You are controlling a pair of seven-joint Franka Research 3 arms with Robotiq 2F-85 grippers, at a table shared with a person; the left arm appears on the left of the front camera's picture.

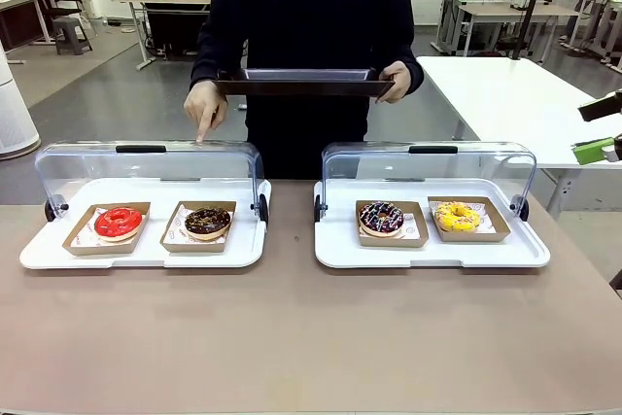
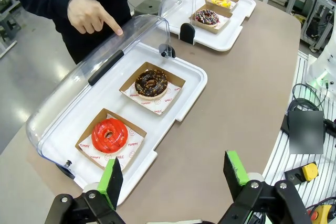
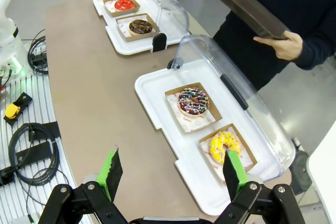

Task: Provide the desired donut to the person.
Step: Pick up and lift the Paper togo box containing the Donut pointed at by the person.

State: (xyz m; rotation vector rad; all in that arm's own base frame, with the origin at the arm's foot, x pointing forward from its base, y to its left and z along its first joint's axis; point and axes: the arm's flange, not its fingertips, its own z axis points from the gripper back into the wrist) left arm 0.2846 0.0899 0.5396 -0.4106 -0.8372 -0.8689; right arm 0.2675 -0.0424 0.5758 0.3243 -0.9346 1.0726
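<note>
The person [image 1: 309, 17] wears navy with white lettering; the serving tray [image 1: 306, 87] is dark. Left of that tray are a glossy red donut [image 1: 118, 222] and a chocolate-brown donut [image 1: 207, 222]. Right of it are a dark donut [image 1: 381, 217] with coloured sprinkles and a yellow donut [image 1: 457, 216].

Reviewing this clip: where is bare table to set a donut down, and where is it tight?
The widest free patch is the brown table on the robot's side of both white trays. A narrow bare strip runs between the left tray and right tray. Each holds two boxed donuts; raised lids line the far edge.
</note>
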